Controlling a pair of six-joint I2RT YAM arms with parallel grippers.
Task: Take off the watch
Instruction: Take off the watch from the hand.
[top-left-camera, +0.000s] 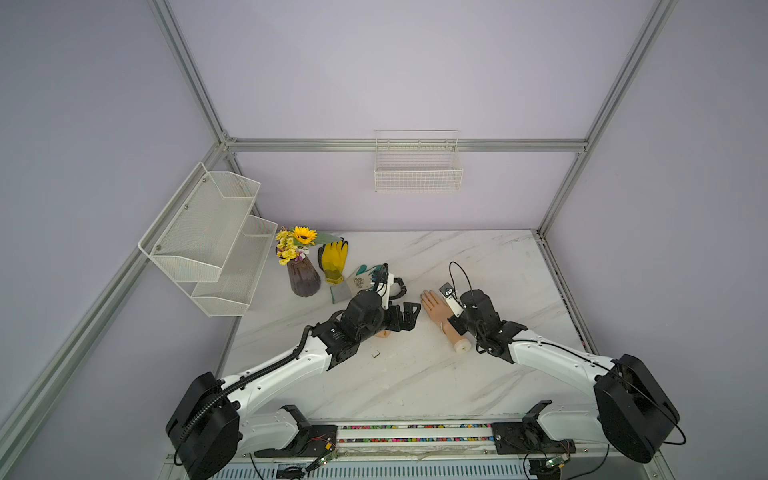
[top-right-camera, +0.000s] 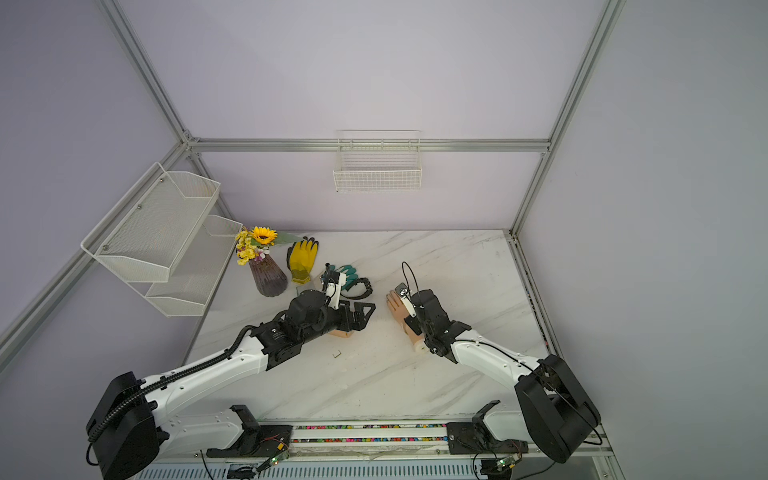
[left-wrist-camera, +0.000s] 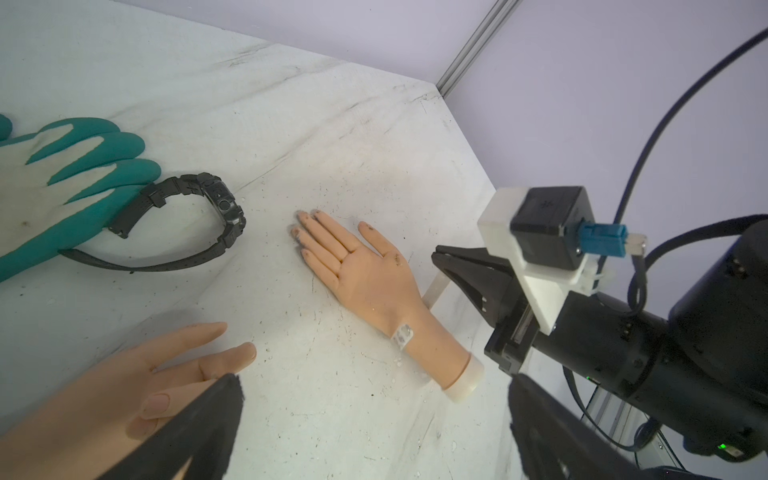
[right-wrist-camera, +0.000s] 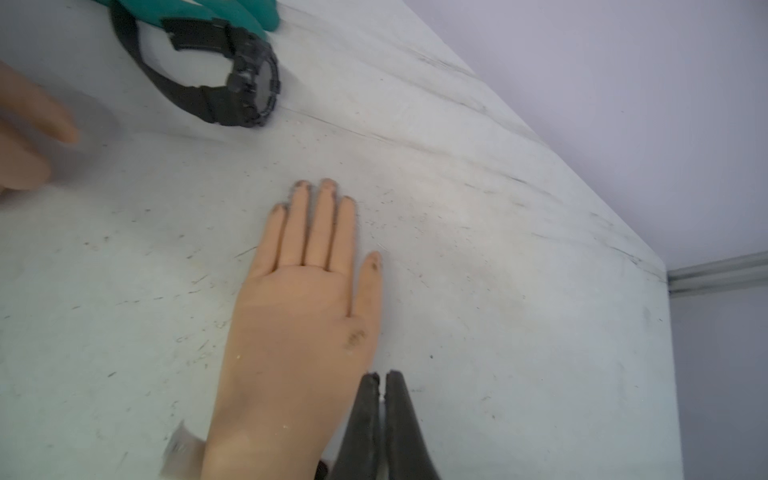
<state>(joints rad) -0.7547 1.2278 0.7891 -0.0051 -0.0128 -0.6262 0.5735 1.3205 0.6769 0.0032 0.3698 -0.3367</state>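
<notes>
The black watch (left-wrist-camera: 208, 216) lies unbuckled on the marble table (top-left-camera: 478, 257), on no wrist, its strap against a teal glove (left-wrist-camera: 62, 187); it also shows in the right wrist view (right-wrist-camera: 249, 91) and in both top views (top-left-camera: 398, 286) (top-right-camera: 362, 288). A mannequin hand (top-left-camera: 436, 309) (right-wrist-camera: 299, 316) lies flat at the centre right. My right gripper (right-wrist-camera: 382, 376) is shut beside its thumb side (left-wrist-camera: 436, 253). A pale strip (left-wrist-camera: 433, 293) runs from that wrist up toward the shut fingers; I cannot tell if it is held. My left gripper (left-wrist-camera: 374, 399) is open over another mannequin hand (left-wrist-camera: 137, 382).
A vase of flowers (top-left-camera: 303, 278) and a yellow glove (top-left-camera: 333, 259) stand at the back left. White mesh shelves (top-left-camera: 208, 237) hang on the left wall, a wire basket (top-left-camera: 417, 166) on the back wall. A small scrap (top-left-camera: 376, 354) lies near the left arm.
</notes>
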